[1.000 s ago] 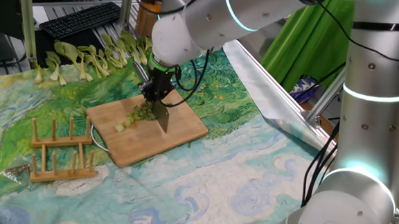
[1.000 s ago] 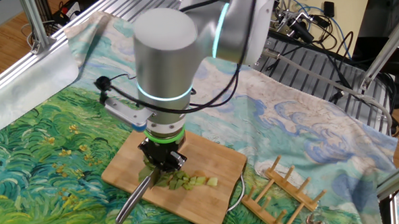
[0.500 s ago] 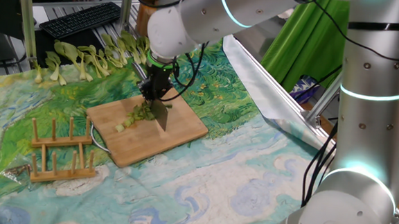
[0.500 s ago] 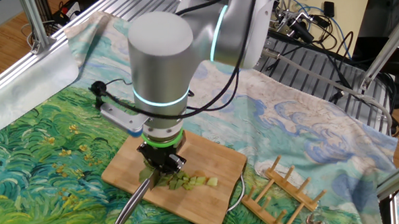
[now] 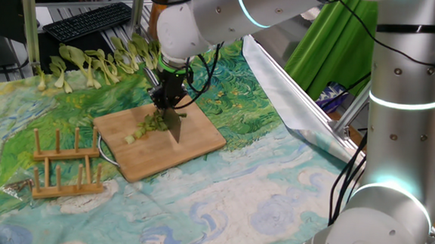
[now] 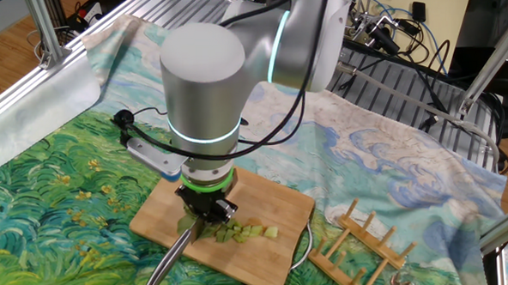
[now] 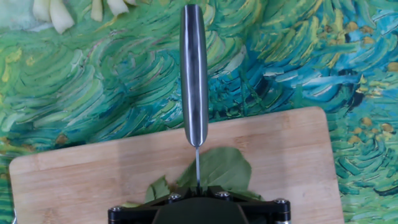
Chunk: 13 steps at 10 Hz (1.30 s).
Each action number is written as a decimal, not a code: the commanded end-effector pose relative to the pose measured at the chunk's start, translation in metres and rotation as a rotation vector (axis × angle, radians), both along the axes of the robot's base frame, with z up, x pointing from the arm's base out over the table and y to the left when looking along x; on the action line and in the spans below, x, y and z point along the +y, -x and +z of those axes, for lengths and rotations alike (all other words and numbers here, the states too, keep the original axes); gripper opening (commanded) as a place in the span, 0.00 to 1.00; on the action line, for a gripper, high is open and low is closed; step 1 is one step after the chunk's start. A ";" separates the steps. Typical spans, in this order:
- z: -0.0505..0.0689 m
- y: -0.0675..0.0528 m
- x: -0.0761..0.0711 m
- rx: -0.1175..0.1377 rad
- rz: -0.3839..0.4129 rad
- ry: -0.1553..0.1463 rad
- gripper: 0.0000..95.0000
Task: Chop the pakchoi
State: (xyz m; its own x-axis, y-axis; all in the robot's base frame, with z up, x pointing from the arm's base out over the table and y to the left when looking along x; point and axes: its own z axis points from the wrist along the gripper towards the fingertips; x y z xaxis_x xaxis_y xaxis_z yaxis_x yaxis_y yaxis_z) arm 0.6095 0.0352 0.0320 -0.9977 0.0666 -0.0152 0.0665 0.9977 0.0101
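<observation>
1. I see the bench (image 5: 258, 208) covered edge to edge by a painted cloth (image 6: 59, 194) – swirling greens on one half, pale blue and cream on the other. Metal framing, cables and a green drape stand behind it.
2. The silver arm (image 5: 400, 110) reaches over from the bench edge and comes down over the middle, its pincer (image 5: 166, 102) pointing straight down at the board.
3. The bamboo cutting board (image 5: 193, 147) lies flat on the cloth and is the only thing here that holds anything – on it sits the pakchoi (image 6: 241, 232), a run of short cut pale-green stalk pieces trailing out beside the pincer and a dark leafy part directly beneath it.
4. A black keyboard (image 5: 87, 19) rests on a shelf beyond the far edge.
5. A wooden peg rack (image 5: 67, 162) sits on the cloth just beside the board, its slots holding nothing that I can see.
6. A row of whole greens (image 5: 104, 62) lies on the cloth near the far edge, well apart from the board.
7. The pincer is pressed together on a knife (image 7: 193, 68); in the hand view its steel handle runs away from me over the cloth, and the thin blade edge stands over the leaf (image 7: 217, 168) on the board.
</observation>
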 end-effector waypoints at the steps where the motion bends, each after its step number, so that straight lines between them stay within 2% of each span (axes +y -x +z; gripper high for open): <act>1: -0.008 0.003 0.000 -0.065 0.001 0.010 0.00; 2: -0.006 0.004 0.000 -0.076 -0.001 0.010 0.00; 3: -0.004 0.004 0.000 -0.100 -0.012 0.007 0.00; 4: -0.004 0.004 0.000 -0.114 -0.019 0.005 0.00; 7: -0.001 0.006 0.001 -0.122 -0.037 -0.001 0.00; 9: -0.004 -0.003 0.000 -0.112 -0.026 -0.002 0.00; 10: -0.014 -0.008 0.001 -0.112 -0.018 -0.005 0.00; 13: -0.011 -0.019 0.003 -0.041 0.016 0.001 0.00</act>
State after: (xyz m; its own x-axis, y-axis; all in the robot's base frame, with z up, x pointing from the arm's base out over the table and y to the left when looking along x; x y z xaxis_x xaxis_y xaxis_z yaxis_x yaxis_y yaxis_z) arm 0.6226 0.0361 0.0329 -0.9951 0.0547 -0.0825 0.0538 0.9985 0.0138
